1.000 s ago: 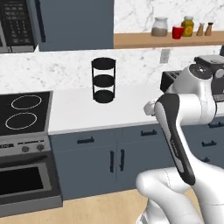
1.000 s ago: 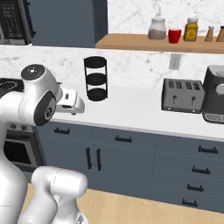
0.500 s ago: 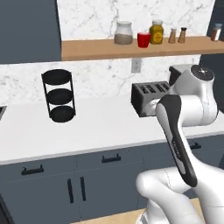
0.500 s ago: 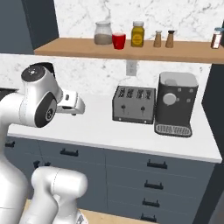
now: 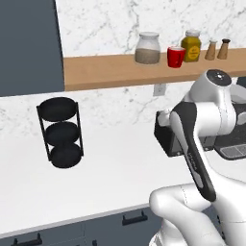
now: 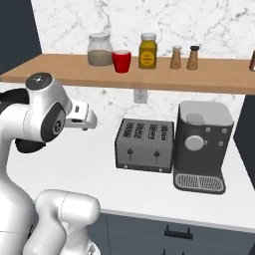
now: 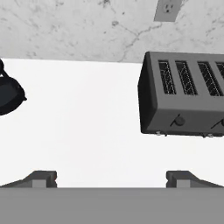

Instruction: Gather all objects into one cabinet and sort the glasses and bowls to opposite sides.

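Pincer spread wide, holding nothing, aimed down at bare white counter beside the grey four-slot toaster. Nothing gathered as far as visible: glossy red handled mug on the wooden wall shelf, well above. Arm folded, elbow high.

a kitchen: white counter, toaster, coffee machine, marble backsplash.

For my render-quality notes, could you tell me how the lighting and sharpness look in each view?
Left base view: flat, even light, slightly soft; the rack casts almost no shadow. Right base view: sharper, faint sheen on the red mug. Hand view: bright counter, no shadow under the toaster.
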